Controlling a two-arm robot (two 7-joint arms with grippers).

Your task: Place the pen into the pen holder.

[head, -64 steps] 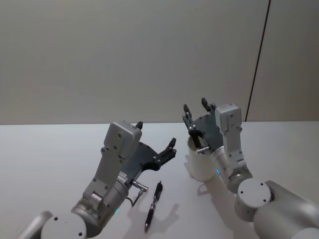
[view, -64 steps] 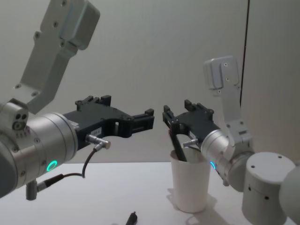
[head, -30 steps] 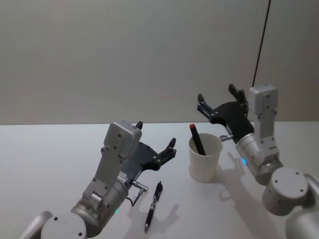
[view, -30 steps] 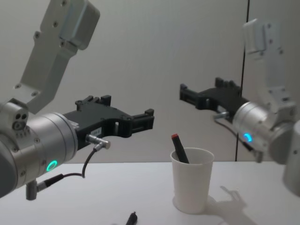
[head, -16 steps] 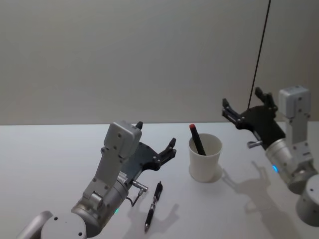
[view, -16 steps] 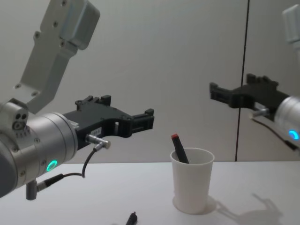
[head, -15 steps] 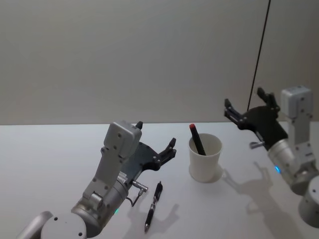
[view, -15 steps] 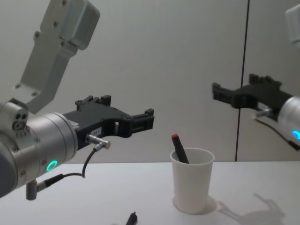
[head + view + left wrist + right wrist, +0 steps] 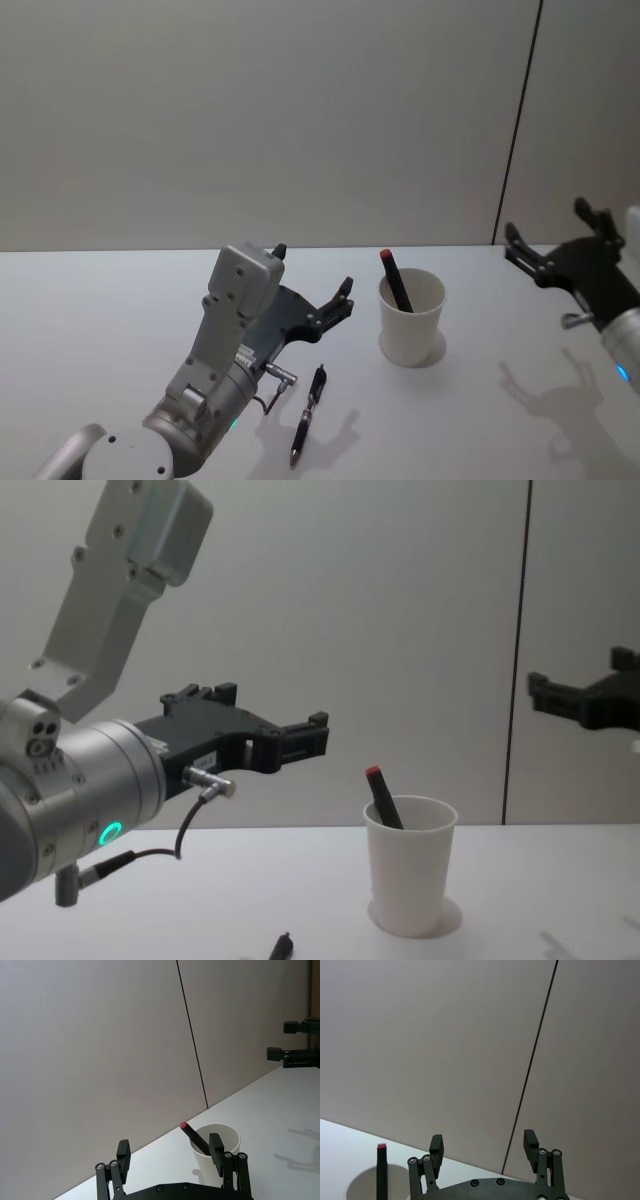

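Observation:
The pen holder (image 9: 411, 325) is a white paper cup standing upright on the table, also seen in the chest view (image 9: 410, 880). A black pen with a red end (image 9: 396, 282) leans inside it (image 9: 381, 797) (image 9: 192, 1135) (image 9: 381, 1172). A second black pen (image 9: 308, 412) lies flat on the table near me, its end showing in the chest view (image 9: 281, 946). My left gripper (image 9: 314, 268) (image 9: 315, 734) (image 9: 169, 1145) hovers open and empty above that lying pen, left of the cup. My right gripper (image 9: 546, 222) (image 9: 541, 694) (image 9: 483, 1139) is open and empty, raised well to the right of the cup.
The white table (image 9: 100, 320) runs back to a plain grey wall with a dark vertical seam (image 9: 515, 150). Bare table surface lies around the cup and the lying pen.
My right gripper let go of the red-ended pen in the cup, rose and drew away to the right. The left arm and the lying pen have not moved.

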